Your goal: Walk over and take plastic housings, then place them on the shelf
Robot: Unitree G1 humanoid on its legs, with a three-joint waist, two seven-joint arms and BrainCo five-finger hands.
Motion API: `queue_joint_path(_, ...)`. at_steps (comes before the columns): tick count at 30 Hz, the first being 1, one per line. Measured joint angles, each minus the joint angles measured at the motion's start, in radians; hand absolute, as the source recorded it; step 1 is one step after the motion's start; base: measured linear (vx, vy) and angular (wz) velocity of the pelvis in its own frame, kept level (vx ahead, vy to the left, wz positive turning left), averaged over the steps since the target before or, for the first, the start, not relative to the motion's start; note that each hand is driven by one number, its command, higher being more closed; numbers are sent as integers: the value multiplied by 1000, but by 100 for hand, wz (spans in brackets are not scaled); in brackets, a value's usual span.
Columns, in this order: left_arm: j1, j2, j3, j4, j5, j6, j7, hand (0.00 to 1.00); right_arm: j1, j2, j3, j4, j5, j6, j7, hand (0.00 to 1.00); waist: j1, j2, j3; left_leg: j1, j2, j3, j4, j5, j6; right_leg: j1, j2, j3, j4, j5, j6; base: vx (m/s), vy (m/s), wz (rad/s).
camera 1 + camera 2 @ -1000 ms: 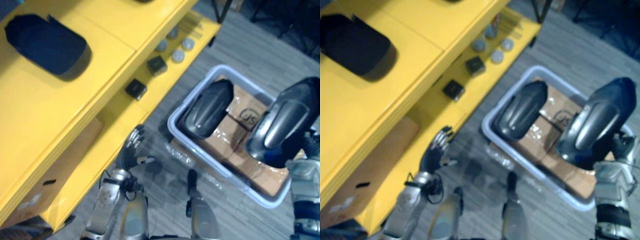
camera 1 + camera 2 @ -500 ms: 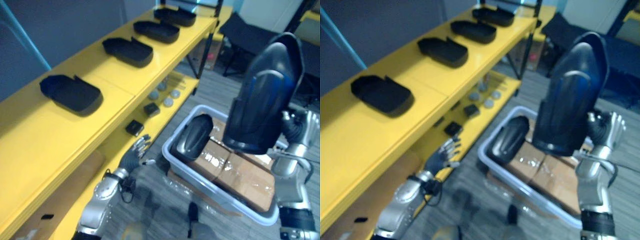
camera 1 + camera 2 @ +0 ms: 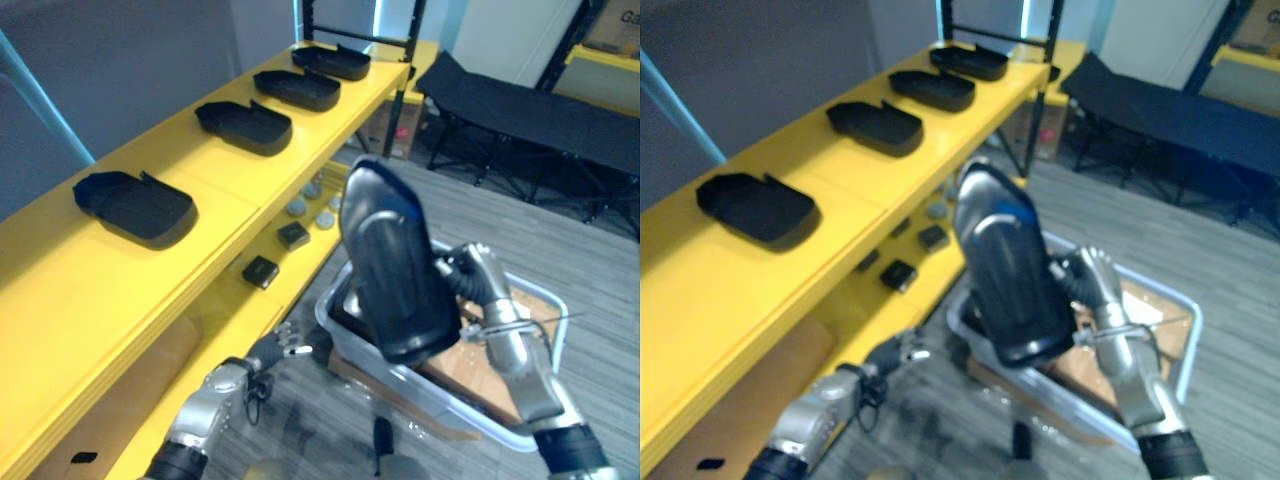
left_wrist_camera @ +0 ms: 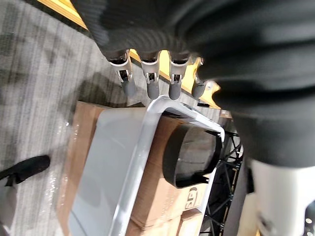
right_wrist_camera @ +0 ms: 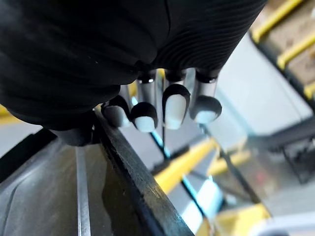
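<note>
One dark glossy plastic housing [image 3: 390, 265] has swung leftward, off the grey plastic bin [image 3: 478, 424] toward the yellow metal shelf [image 3: 220, 185]. Your right hand [image 3: 470, 280] curls round its edge. Your left hand [image 3: 280, 345] hangs low, fingers spread, idle. Placement looks next, beside the four black housings [image 3: 135, 205] already shelved.

yellow shelf [image 3: 60, 275]: four black housings [image 3: 135, 205] in row on top; small parts [image 3: 262, 271] on lower tier.

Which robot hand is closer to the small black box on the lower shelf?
Left. The left robot hand hangs open, low and close by the small black box; the right robot hand is farther away above the grey bin, gripping a plastic housing.
</note>
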Motion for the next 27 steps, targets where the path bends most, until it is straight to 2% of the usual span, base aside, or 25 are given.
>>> queue_joint_path(5,-1,-23,-39,61,-10,-5,50,0,9,39,76,75,-2,-1,2,100,-4,0,0,13,0,1,-11,4,0,1,0,0,-2,0,0,0,0,0)
queue_joint_path(9,-4,-44,-38,97,-12,-46,78,0,26,96,125,133,-5,0,5,100,-3,-7,-3,36,-1,2,-60,32,-5,3,-2,-4,-9,0,0,-5,-15,2)
queue_joint_path(17,-2,-50,-40,98,-81,-93,102,0,42,136,169,215,-31,3,4,100,-5,-7,-4,53,1,-4,-92,51,-12,6,-3,-8,-10,-1,1,-2,-4,0)
queue_joint_path(24,2,-50,-42,82,-135,-165,112,0,42,147,196,254,-31,33,-8,100,-4,-10,-8,68,1,-9,-106,58,-14,22,-5,-24,-10,-5,6,6,-1,4)
queue_joint_path(27,3,-50,-40,26,-209,-201,113,0,41,163,211,277,-31,50,-27,100,0,-11,-9,68,1,-13,-110,61,-14,22,-5,-28,-10,-5,7,4,-1,3)
